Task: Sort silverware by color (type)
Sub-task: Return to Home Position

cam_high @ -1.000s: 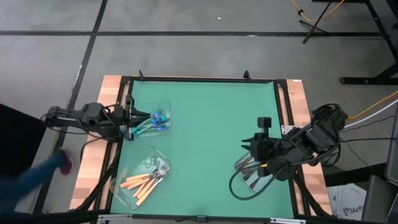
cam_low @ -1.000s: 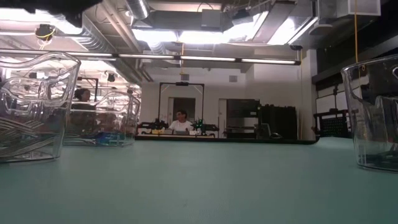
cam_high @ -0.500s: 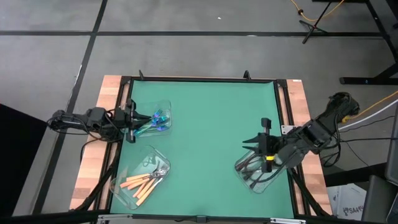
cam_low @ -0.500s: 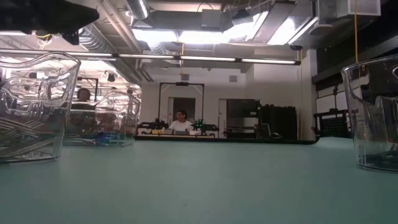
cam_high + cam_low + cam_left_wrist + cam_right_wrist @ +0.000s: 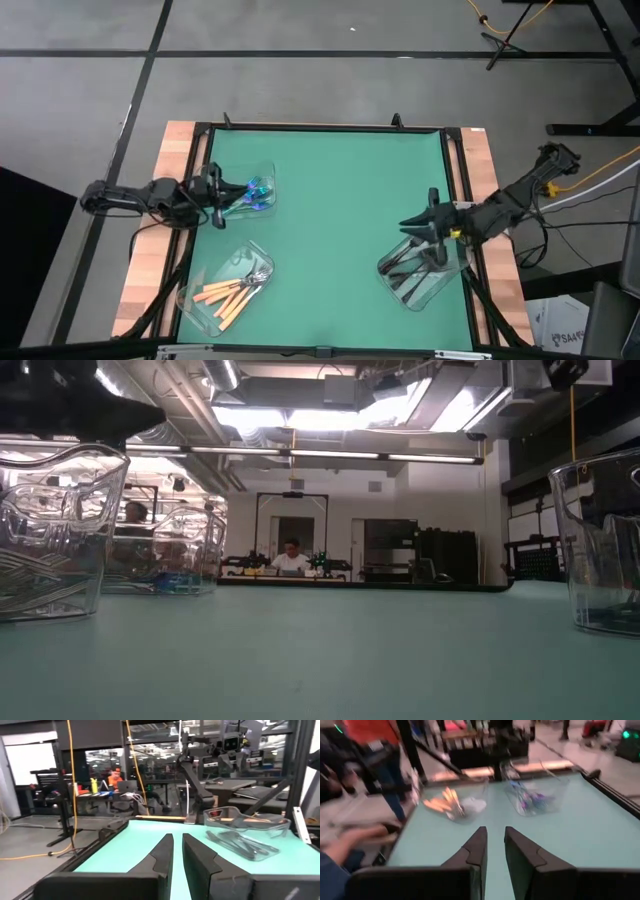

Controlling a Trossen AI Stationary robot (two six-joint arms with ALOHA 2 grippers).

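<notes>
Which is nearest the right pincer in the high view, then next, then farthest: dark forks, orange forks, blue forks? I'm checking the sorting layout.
From the right pincer:
1. Dark forks, in the tray just beneath it.
2. Orange forks, front-left tray.
3. Blue forks, left tray by the left pincer; close to second.

No lettering, label, brand, number or sign can be read anywhere except on the white box at the bottom right of the high view.

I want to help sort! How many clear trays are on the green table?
3. One tray with blue forks sits far left, beside the left claw. One tray with orange forks sits near left. One tray with dark forks sits near right, under the right claw.
</notes>
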